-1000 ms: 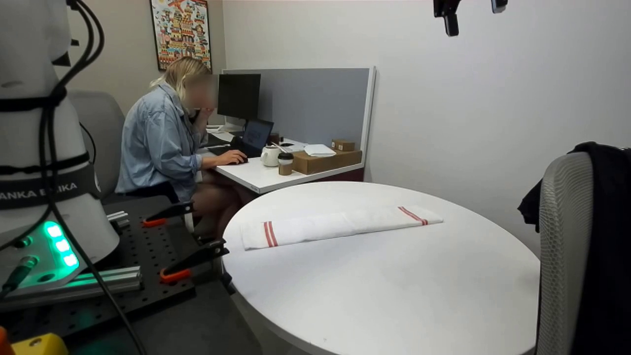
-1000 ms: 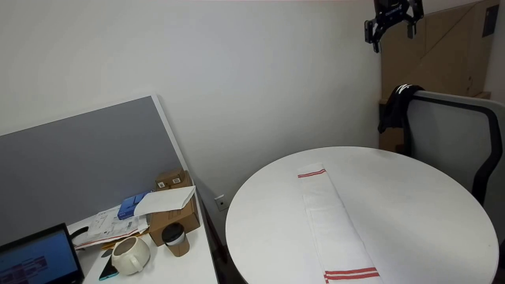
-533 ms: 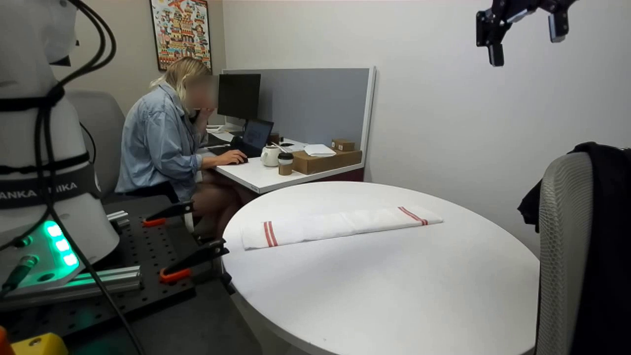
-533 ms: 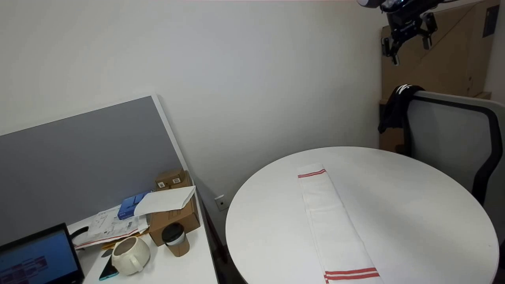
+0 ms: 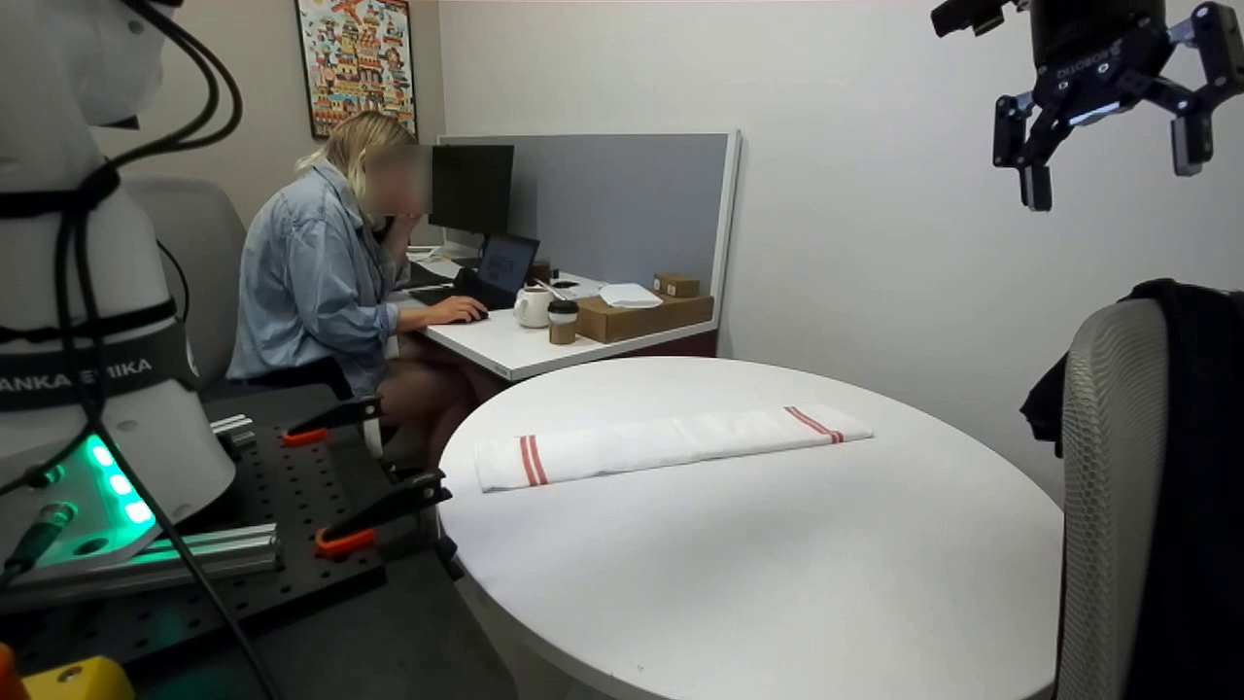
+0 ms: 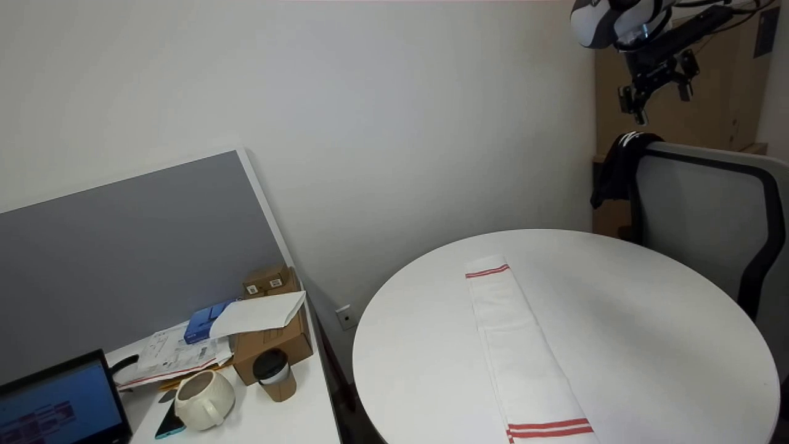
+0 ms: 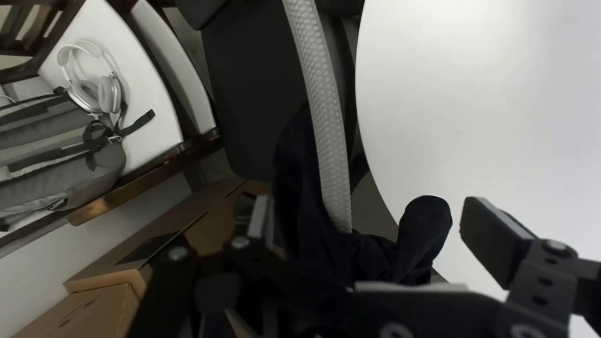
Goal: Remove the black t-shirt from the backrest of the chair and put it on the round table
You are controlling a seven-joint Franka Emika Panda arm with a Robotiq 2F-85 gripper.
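Step in hand looks like the approach for the grasp. End effector upper right in an exterior view, jaws well apart, nothing between them, above the shirt and not touching. Black t-shirt at right edge, draped over the chair backrest: short flap on the left, bulk down the right. Wrist view has it lower centre, over the end of the mesh edge. Not on the bench yet.

To do it well: come down slowly over the top fold, take a thick bunch of cloth, don't pinch the backrest rim. Lift high before going left in frame; the long drop could snag on the corner. Best set-down is the bare lower part of the bench, off the white towel.

Writing: "ROBOTIQ" on the end effector, upside down. Robot base, left edge: "ANKA EMIKA", start cut off, likely Franka Emika. Small box, lower left: two code-like labels, not readable. Blue packet, papers, laptop screen: print too small. White marks on top of the shirt, can't tell if stripes or logo.
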